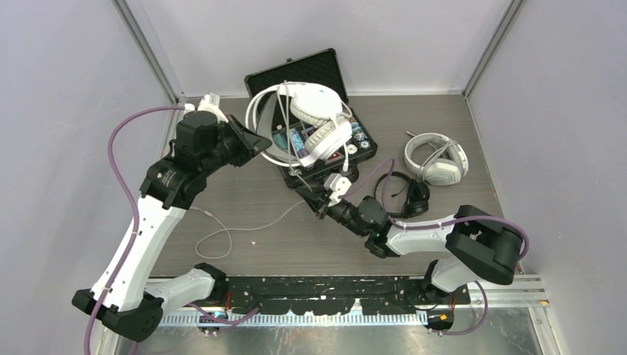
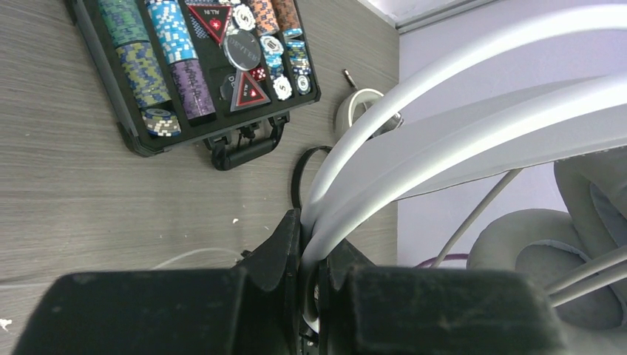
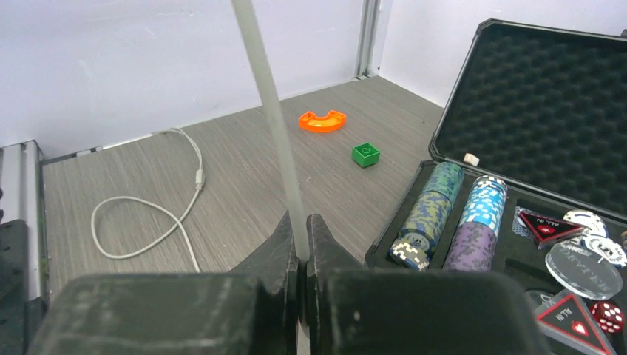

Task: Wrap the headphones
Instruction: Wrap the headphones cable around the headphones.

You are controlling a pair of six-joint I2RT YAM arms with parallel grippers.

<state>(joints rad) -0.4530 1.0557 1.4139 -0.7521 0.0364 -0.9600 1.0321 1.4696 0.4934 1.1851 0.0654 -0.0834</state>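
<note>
2 grips: l gripper (image 2: 313,238) on white-grey headphones (image 2: 473,126), r gripper (image 3: 302,238) on cord (image 3: 273,111)

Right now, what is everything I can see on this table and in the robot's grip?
white-grey headphones: one, white and grey, held up over the case
cord: one, pale grey, running from them to the right gripper
white headset: one, white, table's far right
black headset: one, black, beside the white headset
case: one, black, open, far middle of the table
poker chips: several stacks, mixed colours, inside the case
loose cable: one, white, on the table's near left
curved piece: one, orange, on the table
block: one, green, near the curved piece
table: one, grey wood grain, under everything
left gripper: one, black, shut on the headphones' headband
right gripper: one, black, shut on the cord
</note>
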